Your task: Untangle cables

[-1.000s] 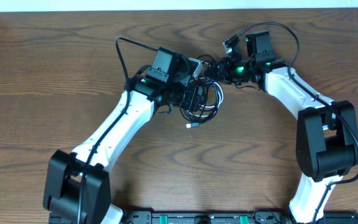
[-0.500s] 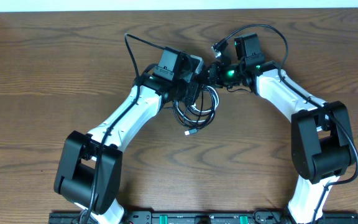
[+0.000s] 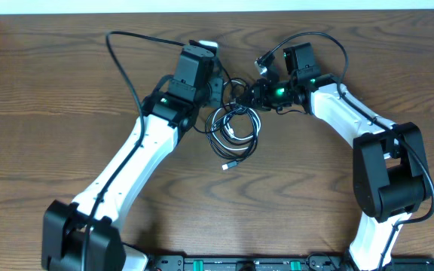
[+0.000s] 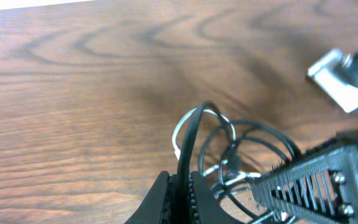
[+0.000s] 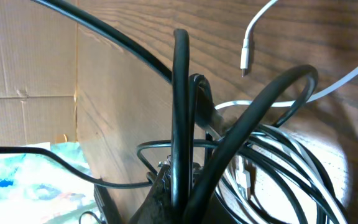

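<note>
Black cables (image 3: 236, 124) are heaped in a coiled knot on table (image 3: 66, 90), between the two wrists. White cable (image 3: 232, 134) is threaded through coil. One black strand is clamped by left gripper (image 4: 180, 191), as shown in wrist view; grip probably taken so strand can be drawn leftward out of knot. Another strand at opposite side appears to be pinched by right gripper (image 5: 178, 180), jaws closed tight, presumably as anchor so pile is spread, not dragged. View is cluttered, so the cord each strand belongs to cannot be told. Plug end (image 3: 228, 165) is seen trailing free at near side.

L fingers (image 4: 160, 202) cut off at frame bottom; cables (image 4: 188, 142) blurred.
</note>
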Controlling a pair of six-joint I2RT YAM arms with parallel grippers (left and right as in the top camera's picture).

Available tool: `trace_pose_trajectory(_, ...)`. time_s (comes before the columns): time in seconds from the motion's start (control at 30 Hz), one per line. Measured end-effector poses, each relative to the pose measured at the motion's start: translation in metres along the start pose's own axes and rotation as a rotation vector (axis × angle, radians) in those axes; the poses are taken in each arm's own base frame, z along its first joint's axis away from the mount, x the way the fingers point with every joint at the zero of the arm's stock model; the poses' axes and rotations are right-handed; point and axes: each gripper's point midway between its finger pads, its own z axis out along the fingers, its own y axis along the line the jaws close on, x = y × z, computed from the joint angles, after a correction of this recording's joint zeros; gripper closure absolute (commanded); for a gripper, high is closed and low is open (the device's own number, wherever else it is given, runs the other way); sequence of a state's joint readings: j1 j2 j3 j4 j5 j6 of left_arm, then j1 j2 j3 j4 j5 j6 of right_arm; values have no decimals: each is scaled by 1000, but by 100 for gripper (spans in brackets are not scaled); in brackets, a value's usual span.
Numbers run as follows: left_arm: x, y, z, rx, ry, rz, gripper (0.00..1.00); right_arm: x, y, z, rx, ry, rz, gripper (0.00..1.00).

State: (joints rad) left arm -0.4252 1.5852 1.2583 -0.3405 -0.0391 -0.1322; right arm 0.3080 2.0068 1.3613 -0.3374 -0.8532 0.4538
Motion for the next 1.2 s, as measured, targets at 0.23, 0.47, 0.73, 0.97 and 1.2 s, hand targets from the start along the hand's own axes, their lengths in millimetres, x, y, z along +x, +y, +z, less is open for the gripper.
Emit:
trace_pose_trajectory(0.23,-23,15,-32,-65,-97,-120,92,3,-9,0,44,3,22,99)
trace_pose_trajectory(0.47,-5,-8,-54,86,-8,-136,93,-16,-34,-4,199,-98,38,98)
trace_pose_trajectory(0.73,51,-8,-60,90,225,-135,92,-29,-33,-5,205,-153,28,80)
trace_pose_trajectory(0.97,58,-9,-60,82,262,-211,93,-13,-13,4,115,-78,40,34)
trace_pose_trajectory(1.2,69,-8,-46,67,312,-211,92,-25,-38,-44,204,-84,145,34)
